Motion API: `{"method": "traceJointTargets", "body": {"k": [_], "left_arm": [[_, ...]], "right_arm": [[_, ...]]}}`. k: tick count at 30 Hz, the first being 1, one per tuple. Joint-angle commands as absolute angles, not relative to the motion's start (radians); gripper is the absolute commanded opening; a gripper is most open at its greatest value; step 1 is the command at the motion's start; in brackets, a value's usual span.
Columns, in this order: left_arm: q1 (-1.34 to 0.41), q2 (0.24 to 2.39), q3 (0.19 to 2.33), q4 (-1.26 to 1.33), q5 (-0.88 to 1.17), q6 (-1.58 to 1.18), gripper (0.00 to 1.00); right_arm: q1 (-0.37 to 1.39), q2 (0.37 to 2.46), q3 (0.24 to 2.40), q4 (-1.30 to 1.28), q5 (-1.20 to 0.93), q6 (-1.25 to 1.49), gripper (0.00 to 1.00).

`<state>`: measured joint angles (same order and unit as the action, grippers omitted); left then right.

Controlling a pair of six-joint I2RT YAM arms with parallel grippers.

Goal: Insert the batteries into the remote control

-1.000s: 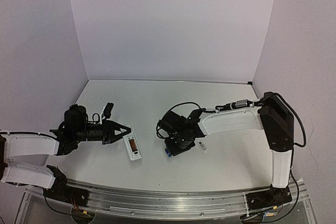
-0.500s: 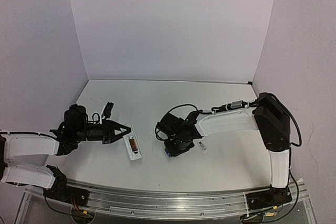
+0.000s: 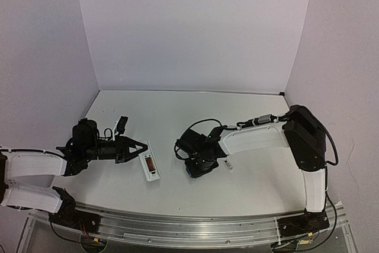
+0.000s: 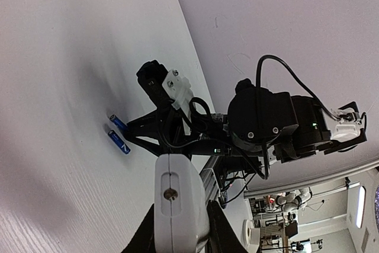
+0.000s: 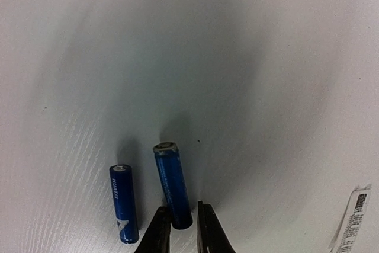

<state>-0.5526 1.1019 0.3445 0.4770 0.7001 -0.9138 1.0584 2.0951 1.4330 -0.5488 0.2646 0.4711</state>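
Observation:
The white remote control (image 3: 151,167) is held up above the table left of centre. My left gripper (image 3: 141,149) is shut on its far end. In the left wrist view that rounded white end (image 4: 177,202) sits between my two dark fingers. Two blue batteries (image 5: 123,202) lie side by side on the table. They also show in the left wrist view (image 4: 118,133). My right gripper (image 5: 180,229) points down and is closing on the near end of the right battery (image 5: 172,179), which looks slightly tilted. In the top view this gripper (image 3: 193,172) sits right of the remote.
A small white cover piece with a label (image 3: 228,165) lies just right of my right gripper. Its edge also shows in the right wrist view (image 5: 352,217). White walls enclose the table at the back and on both sides.
My right arm has lowered slightly over the batteries. My left arm and the remote have not moved.

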Motion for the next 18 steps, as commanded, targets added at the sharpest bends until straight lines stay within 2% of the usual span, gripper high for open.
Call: {"method": "traceJointTargets", "body": {"k": [1,8,18], "left_arm": [[-0.549,1.104,0.341,0.537,0.687,-0.910,0.00],[-0.549,1.111,0.338,0.564,0.659,-0.908,0.00],[-0.549,1.224,0.332,0.802,0.687,-0.915,0.00]], "right_arm": [[1.056,2.126,1.453,-0.565,0.279,0.471,0.10],[1.056,2.115,1.444,-0.565,0.300,0.470,0.00],[1.058,1.848,1.407,-0.591,0.182,0.406,0.00]]}}
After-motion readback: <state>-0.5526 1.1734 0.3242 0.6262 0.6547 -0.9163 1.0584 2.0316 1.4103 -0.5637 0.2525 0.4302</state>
